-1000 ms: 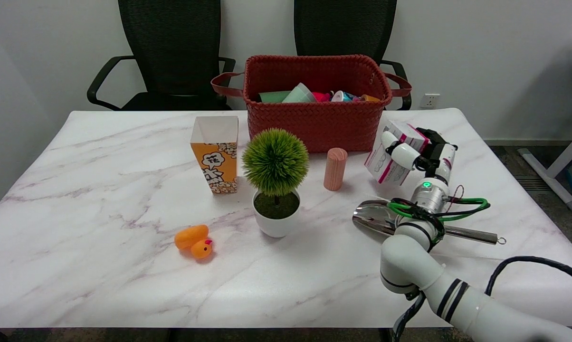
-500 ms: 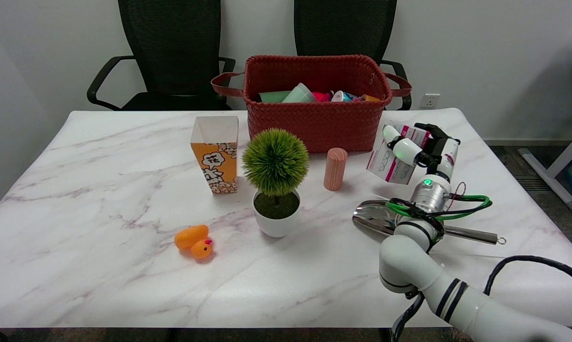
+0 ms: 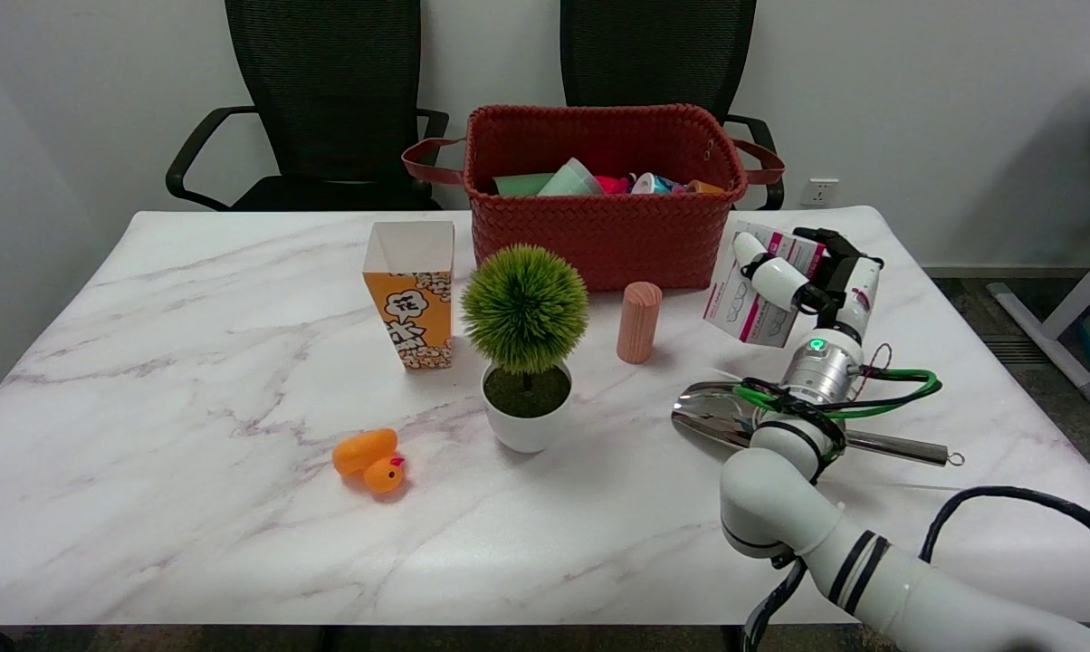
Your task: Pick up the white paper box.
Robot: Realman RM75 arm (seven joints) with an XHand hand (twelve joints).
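The white paper box [image 3: 746, 303], with pink stripes and printed shapes on its side, hangs tilted above the table at the right, just in front of the basket's right end. My right hand [image 3: 807, 276] grips it, with one white finger across its front face and the rest of the hand behind its far side. A faint shadow lies on the marble below the box, so it is off the table. The arm rises from the lower right corner.
A red woven basket [image 3: 605, 237] full of items stands at the back. A wooden cylinder [image 3: 638, 321], a potted green ball plant [image 3: 525, 349], a popcorn box [image 3: 410, 294] and an orange rubber duck [image 3: 369, 459] stand left of the hand. A steel ladle [image 3: 717, 415] lies under my forearm.
My right hand has lifted the white box upward and slightly to the right, away from the table. Nothing else has moved.
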